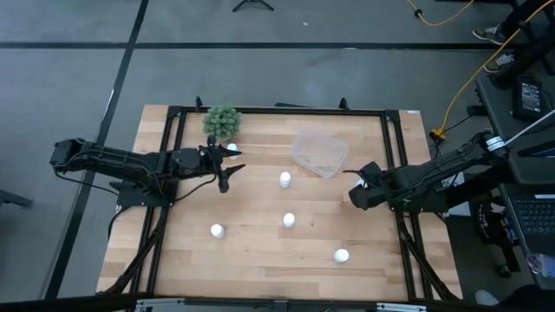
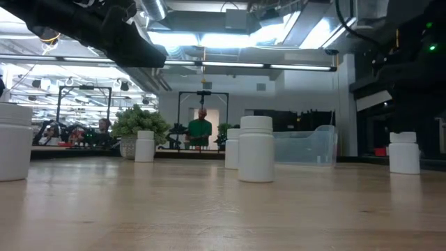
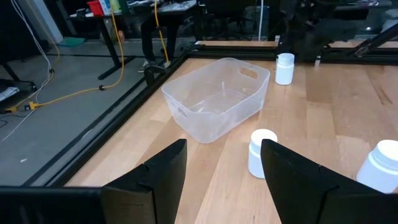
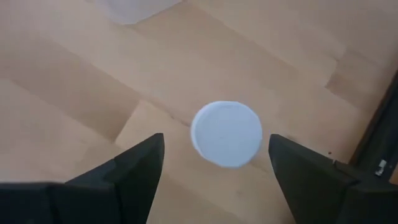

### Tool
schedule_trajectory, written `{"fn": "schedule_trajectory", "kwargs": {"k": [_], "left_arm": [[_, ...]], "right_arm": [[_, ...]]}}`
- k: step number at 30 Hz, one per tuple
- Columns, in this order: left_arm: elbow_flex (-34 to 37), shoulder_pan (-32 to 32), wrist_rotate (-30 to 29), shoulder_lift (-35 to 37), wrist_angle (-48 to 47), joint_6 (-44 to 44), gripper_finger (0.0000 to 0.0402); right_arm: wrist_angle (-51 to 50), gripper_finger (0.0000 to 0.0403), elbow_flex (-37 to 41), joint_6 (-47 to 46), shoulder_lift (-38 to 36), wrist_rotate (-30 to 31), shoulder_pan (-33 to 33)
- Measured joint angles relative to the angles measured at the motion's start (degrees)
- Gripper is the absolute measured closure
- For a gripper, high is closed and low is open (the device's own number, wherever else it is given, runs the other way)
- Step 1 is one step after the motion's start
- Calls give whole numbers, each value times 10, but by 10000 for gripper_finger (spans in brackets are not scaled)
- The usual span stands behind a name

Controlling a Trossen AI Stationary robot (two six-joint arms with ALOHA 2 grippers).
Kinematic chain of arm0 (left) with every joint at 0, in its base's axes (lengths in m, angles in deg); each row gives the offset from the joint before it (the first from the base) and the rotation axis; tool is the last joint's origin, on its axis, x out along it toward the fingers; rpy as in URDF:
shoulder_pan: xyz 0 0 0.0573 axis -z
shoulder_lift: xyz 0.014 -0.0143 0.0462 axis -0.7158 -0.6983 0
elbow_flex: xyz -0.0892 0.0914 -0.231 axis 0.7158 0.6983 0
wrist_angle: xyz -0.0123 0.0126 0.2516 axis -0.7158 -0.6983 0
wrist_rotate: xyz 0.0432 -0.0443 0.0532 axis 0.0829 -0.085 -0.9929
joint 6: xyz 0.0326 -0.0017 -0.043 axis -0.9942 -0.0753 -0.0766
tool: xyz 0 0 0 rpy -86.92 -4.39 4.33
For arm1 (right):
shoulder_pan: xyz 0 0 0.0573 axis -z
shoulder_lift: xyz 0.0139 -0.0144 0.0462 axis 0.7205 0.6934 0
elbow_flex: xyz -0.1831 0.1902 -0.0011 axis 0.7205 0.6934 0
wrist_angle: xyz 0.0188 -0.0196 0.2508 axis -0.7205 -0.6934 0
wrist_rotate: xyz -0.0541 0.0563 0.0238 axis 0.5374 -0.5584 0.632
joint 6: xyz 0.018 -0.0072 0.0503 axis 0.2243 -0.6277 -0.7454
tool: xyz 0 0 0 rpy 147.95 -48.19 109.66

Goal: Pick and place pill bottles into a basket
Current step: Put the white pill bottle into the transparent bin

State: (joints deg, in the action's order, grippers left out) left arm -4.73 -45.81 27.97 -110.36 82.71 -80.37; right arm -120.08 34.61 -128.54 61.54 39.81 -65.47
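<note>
Four bottles stand loose on the table (image 1: 260, 260) — one at centre (image 1: 284, 179), one just below it (image 1: 289, 220), one toward 7 o'clock (image 1: 217, 230), one toward 5 o'clock (image 1: 341, 256). A fifth (image 1: 232, 148) sits beside the plant (image 1: 222, 121) at 11 o'clock. The clear basket (image 1: 319, 153) lies at 1 o'clock, nothing in it. The right hand (image 4: 214, 155), fingers spread, hovers straight over a sixth bottle (image 4: 226, 133) at 3 o'clock. The left hand (image 1: 227, 169) — released too — waits near the plant.
</note>
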Motion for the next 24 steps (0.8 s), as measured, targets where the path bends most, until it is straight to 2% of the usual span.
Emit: {"fn": "schedule_trajectory", "kwargs": {"k": [13, 24], "left_arm": [[0, 0, 0, 0, 0, 0, 201], [0, 0, 1, 0, 0, 0, 201]], "right_arm": [[14, 115, 0, 2, 43, 0, 24], [13, 180, 0, 1, 43, 0, 24]]}}
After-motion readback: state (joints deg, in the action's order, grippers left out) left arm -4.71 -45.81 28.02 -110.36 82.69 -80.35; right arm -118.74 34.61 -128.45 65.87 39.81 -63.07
